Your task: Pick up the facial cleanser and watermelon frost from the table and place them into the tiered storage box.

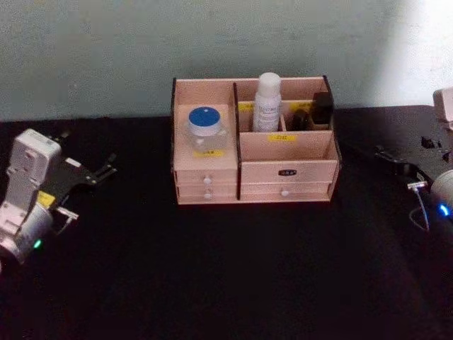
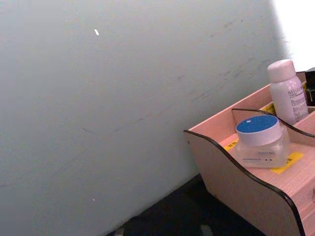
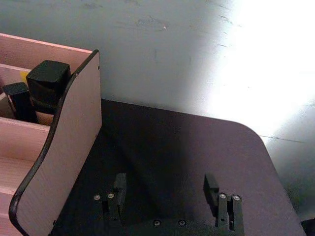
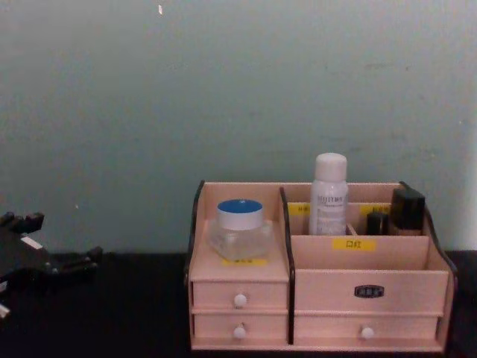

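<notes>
**Both items boxed, arms pulled back**

Black surface [image 1: 226, 283] lies bare in front, nearest the head camera. Behind it, against the wall, stands the tiered storage box [image 1: 212, 177].

- Watermelon frost [image 1: 206, 127] — sits upright on the box's left platform, above the two small drawers, resting over a yellow label. The left wrist view confirms it standing flat, nothing touching it.
- Facial cleanser [image 1: 267, 103] — upright in a rear compartment, just right of the centre divider. Small black items [image 1: 316, 111] stand in the rear compartments to its right, apart from it.
- Left claw [image 1: 99, 172] — down near the surface, well to the left of the box, fingers spread, holding nothing.
- Right claw [image 3: 167, 189] — off to the right of the box, low over the surface; right wrist view shows its fingers wide apart with nothing between them.

Judgement: placing looks finished. Both things are in the box and released. Nothing of the task remains on the surface, as far as these views reach — at most the arms settle to rest.
</notes>
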{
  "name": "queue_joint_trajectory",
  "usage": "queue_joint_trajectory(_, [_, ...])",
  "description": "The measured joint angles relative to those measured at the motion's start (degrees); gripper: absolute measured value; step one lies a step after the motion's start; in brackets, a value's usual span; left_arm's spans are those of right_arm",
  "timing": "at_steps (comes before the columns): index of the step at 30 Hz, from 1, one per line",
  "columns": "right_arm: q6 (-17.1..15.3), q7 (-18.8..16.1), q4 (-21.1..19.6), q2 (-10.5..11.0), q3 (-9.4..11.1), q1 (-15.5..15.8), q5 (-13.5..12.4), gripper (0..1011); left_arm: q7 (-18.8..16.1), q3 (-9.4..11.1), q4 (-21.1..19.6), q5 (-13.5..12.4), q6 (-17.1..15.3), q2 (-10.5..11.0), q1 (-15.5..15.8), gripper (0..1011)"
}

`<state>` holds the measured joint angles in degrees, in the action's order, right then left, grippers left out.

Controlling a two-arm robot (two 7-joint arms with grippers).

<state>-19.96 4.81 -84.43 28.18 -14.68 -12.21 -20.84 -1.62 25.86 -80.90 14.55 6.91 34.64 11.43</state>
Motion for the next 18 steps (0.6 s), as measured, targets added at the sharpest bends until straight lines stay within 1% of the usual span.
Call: queue_joint_trajectory(18, [0.07, -0.05, -0.05, 0.07, -0.01, 0.0, 0.0, 1002, 0.0, 0.0, 0.0, 0.0, 0.0, 0.0, 0.0, 1001])
